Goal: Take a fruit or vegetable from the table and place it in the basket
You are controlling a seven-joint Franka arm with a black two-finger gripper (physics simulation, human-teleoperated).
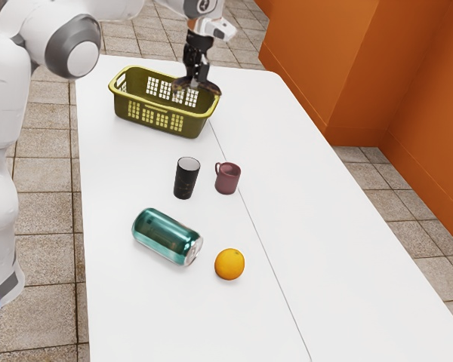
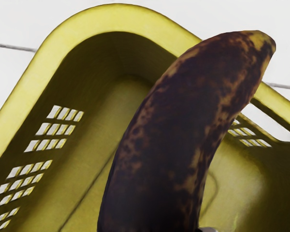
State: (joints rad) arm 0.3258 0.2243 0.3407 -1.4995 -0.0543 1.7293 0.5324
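In the exterior view my gripper point(image 1: 197, 81) is over the basket point(image 1: 128, 99), toward the basket's right end, shut on a dark, spotted banana point(image 1: 209, 87). The yellow-green basket has grid-like holes in its walls. From the wrist view, the brown-black banana point(image 2: 169, 130) looms large across the basket's interior, its tip reaching over the rim of the basket point(image 2: 55, 43). An orange point(image 1: 229, 264) lies on the white table near the teal can.
A teal can point(image 1: 166, 237) lies on its side on the table point(image 1: 136, 317). Between it and the basket stand a black cup point(image 1: 186, 179) and a maroon mug point(image 1: 227, 179). An orange wall point(image 1: 347, 68) rises beyond the table's right side.
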